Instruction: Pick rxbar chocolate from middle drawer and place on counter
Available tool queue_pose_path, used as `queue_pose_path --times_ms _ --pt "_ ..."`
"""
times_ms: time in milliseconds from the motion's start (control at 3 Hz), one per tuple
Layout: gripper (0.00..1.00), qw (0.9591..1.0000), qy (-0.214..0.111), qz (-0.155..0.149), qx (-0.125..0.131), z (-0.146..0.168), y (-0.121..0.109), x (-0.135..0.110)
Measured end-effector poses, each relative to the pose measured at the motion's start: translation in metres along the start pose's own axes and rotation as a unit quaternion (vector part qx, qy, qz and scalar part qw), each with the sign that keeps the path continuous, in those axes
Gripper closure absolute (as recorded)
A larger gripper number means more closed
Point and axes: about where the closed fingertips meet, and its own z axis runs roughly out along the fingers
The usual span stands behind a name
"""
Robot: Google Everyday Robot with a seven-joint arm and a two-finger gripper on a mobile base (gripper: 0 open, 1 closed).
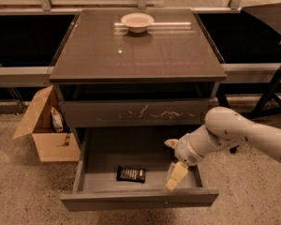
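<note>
The rxbar chocolate (131,174), a small flat black wrapper with white lettering, lies on the floor of the open middle drawer (139,198), left of centre near the front. My gripper (173,165) hangs inside the drawer at its right side, to the right of the bar and apart from it. One pale finger (176,176) points down toward the drawer floor; the other shows as a short stub higher up. The gripper holds nothing. The counter (138,50) is the glossy dark slab on top of the cabinet.
A white bowl (137,21) sits at the back of the counter. The closed drawer front (136,112) above has pale scratch marks. An open cardboard box (47,125) with snack bags stands on the floor to the left. A dark stand leg (271,90) is at right.
</note>
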Motion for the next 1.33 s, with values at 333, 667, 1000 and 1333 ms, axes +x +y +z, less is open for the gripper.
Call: queue_pose_path --times_ms 333,667,1000,1333 --pt "0.00 0.9997 -0.004 -0.022 0.006 0.029 -0.025 0.013" --pt "0.00 0.9987 -0.022 -0.042 0.018 0.054 -0.052 0.017" --pt "0.00 0.9987 -0.022 -0.042 0.018 0.054 -0.052 0.017" --pt "0.00 0.9977 -0.027 -0.058 0.021 0.069 -0.064 0.019"
